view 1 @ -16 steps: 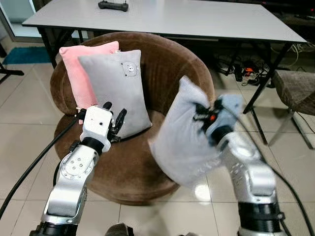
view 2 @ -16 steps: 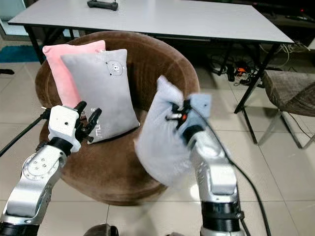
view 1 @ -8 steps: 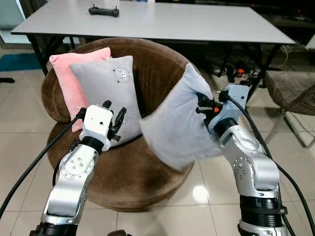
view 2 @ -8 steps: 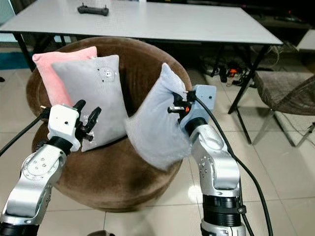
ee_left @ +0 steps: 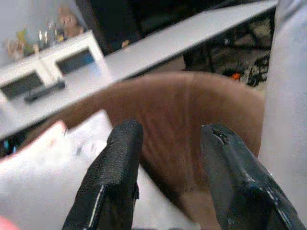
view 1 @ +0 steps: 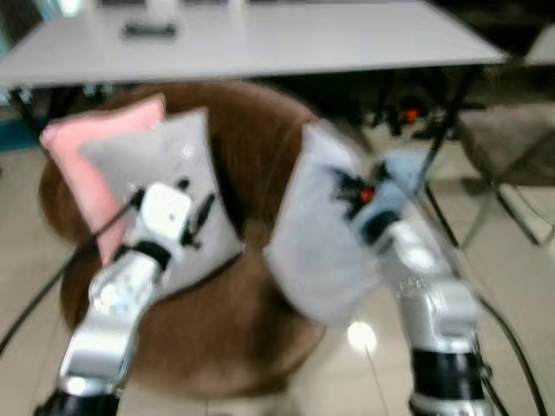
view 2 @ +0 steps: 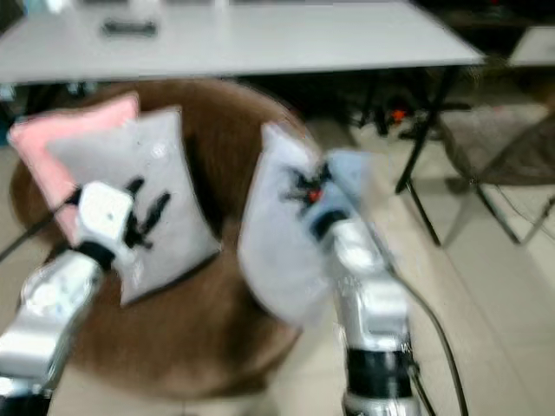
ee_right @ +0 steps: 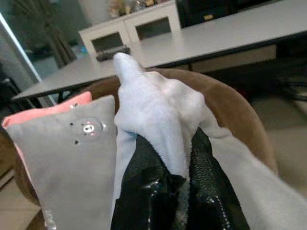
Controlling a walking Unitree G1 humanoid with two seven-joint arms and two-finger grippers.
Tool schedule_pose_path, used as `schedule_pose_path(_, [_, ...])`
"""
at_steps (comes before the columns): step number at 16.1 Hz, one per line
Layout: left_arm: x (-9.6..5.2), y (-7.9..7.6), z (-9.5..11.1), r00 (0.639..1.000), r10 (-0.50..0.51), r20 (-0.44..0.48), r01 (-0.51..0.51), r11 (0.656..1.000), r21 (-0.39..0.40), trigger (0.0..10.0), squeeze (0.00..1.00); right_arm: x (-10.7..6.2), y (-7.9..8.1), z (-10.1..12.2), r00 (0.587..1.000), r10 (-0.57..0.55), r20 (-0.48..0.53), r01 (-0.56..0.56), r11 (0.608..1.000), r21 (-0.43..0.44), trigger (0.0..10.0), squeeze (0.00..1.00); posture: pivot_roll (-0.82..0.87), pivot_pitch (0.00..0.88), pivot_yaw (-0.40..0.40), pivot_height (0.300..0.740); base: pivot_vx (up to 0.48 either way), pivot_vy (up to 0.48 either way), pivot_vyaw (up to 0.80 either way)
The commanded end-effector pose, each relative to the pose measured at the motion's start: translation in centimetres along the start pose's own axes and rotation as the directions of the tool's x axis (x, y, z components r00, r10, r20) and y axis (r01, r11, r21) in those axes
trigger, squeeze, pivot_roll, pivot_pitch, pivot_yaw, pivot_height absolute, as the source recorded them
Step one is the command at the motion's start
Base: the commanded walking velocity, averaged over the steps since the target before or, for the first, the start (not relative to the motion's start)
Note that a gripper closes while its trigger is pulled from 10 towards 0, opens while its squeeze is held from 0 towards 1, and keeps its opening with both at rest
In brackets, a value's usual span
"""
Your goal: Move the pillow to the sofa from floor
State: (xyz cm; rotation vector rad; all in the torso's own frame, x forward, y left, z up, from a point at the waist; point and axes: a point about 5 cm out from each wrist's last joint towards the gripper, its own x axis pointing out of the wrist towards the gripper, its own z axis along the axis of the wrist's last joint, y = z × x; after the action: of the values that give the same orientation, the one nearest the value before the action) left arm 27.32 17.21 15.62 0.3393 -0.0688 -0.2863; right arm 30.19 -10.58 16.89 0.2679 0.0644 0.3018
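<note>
- A long white table (view 1: 286,43) spans the back of the room, a dark controller-like object (view 1: 149,30) lying on its far left part; the head views are blurred.
- In front of it sits the round brown sofa (view 1: 251,121), a tub-shaped seat with a curved back, on pale floor tiles (view 1: 520,286); open floor lies to the robot's right of it, bounded by the table's dark legs and a brown chair (view 1: 507,143) at the edge.
- The light grey pillow (view 1: 316,234) hangs in the air over the right-hand rim of the sofa, clear of the floor, its long axis near upright and tipped slightly, one corner pointing up towards the table and its broad face turned towards the seat.
- A second grey pillow (view 1: 169,186), with a small round badge, leans upright against the sofa's back on the left; a pink pillow (view 1: 82,156) stands just behind it, touching it.
- The right gripper (ee_right: 175,191) is clenched on the held pillow's upper edge, fabric bunched between its black fingers (ee_right: 144,187); the pillow's body hangs below and to the left of the wrist, between the arm and the seat.
- The left gripper (ee_left: 170,163) hovers in front of the leaning grey pillow, its fingers (ee_left: 120,167) spread apart and grasping nothing, with the brown back visible through the gap.
</note>
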Motion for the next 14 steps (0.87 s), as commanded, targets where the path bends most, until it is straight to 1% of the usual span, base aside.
schedule_pose_path(1, [0.2, -0.9, 0.3, 0.999, -0.048, 0.016, 0.048, 0.999, -0.009, 10.0, 0.0, -0.1, -0.3, 1.6, 0.997, -0.002, 0.084, 0.003, 1.0, -0.009, 10.0, 0.0, 0.1, 0.0, 0.07, 0.74, 0.337, 0.0, 0.0])
schedule_pose_path(3, [0.4, -1.0, 0.5, 0.998, -0.053, 0.021, 0.053, 0.999, -0.007, 10.0, 0.0, 0.1, 0.1, 2.1, 0.995, 0.036, 0.091, -0.033, 0.999, -0.035, 10.0, 0.0, 0.1, 0.0, 0.07, 0.74, 0.336, 0.0, 0.0])
schedule_pose_path(4, [0.4, -1.0, 0.6, 0.998, -0.053, 0.023, 0.053, 0.999, -0.009, 10.0, 0.0, 0.2, 0.7, 2.2, 0.994, 0.072, 0.083, -0.065, 0.994, -0.083, 10.0, 0.0, 0.1, 0.0, 0.07, 0.74, 0.337, 0.0, 0.8])
schedule_pose_path(5, [0.3, -1.2, 0.6, 0.998, -0.053, 0.024, 0.054, 0.999, -0.011, 10.0, 0.0, 0.4, 1.1, 2.3, 0.992, 0.095, 0.082, -0.086, 0.991, -0.098, 10.0, 0.0, 0.1, 0.0, 0.054, 0.74, 0.337, 0.0, 0.8])
schedule_pose_path(7, [0.2, -1.5, 0.5, 0.998, -0.05, 0.025, 0.05, 0.999, -0.014, 10.0, 0.0, 0.9, 1.4, 2.5, 0.99, 0.114, 0.086, -0.108, 0.991, -0.075, 10.0, 0.0, 0.11, 0.0, 0.026, 0.74, 0.336, 0.0, 0.0])
schedule_pose_path(9, [0.1, -1.6, 0.5, 0.999, -0.046, 0.024, 0.046, 0.999, -0.014, 10.0, 0.0, 1.1, 1.5, 2.6, 0.989, 0.121, 0.085, -0.114, 0.99, -0.079, 10.0, 0.0, 0.11, 0.0, 0.014, 0.74, 0.328, 0.0, 0.0])
schedule_pose_path(10, [-0.2, -1.8, 0.4, 0.999, -0.042, 0.019, 0.042, 0.999, -0.011, 10.0, 0.0, 1.3, 1.4, 2.7, 0.99, 0.117, 0.075, -0.11, 0.989, -0.099, 10.0, 0.0, 0.11, 0.0, 0.007, 0.74, 0.277, 0.0, 0.0])
schedule_pose_path(11, [-0.4, -1.9, 0.3, 0.999, -0.042, 0.024, 0.043, 0.999, -0.029, 10.0, 0.0, 1.4, 1.3, 2.8, 0.991, 0.116, 0.066, -0.108, 0.988, -0.11, 10.0, 0.0, 0.11, 0.0, 0.002, 0.74, 0.0, 0.0, 0.0])
schedule_pose_path(14, [-0.8, -2.4, -0.4, 0.998, -0.068, -0.016, 0.068, 0.998, -0.014, 10.0, 0.0, 1.7, 0.9, 3.0, 0.993, 0.106, 0.047, -0.098, 0.985, -0.14, 10.0, 0.0, 0.11, 0.0, -0.01, 0.74, 0.0, 0.0, 0.0])
